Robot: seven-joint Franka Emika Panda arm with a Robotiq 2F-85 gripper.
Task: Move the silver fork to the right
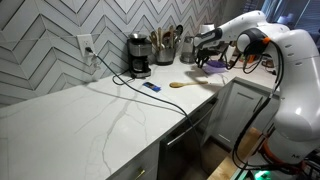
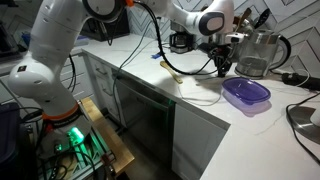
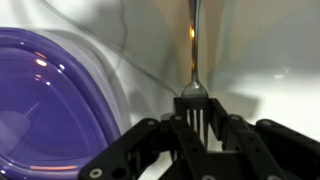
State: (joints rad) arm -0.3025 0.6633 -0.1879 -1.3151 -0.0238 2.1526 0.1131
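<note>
In the wrist view the silver fork (image 3: 193,50) is held by its tines between my gripper's (image 3: 197,120) black fingers, and its slender handle points away over the white counter. My gripper is shut on it. In both exterior views my gripper (image 1: 207,48) (image 2: 222,58) hangs just above the counter beside a purple plastic container (image 1: 215,63) (image 2: 246,93). The fork is too thin to make out in the exterior views.
A tan wooden spoon (image 1: 183,84) and a small blue flat object (image 1: 151,88) lie on the white counter (image 1: 90,120). A coffee maker (image 1: 139,55) and a utensil holder (image 1: 165,46) stand at the wall. A glass kettle (image 2: 260,52) stands behind the purple container (image 3: 50,95).
</note>
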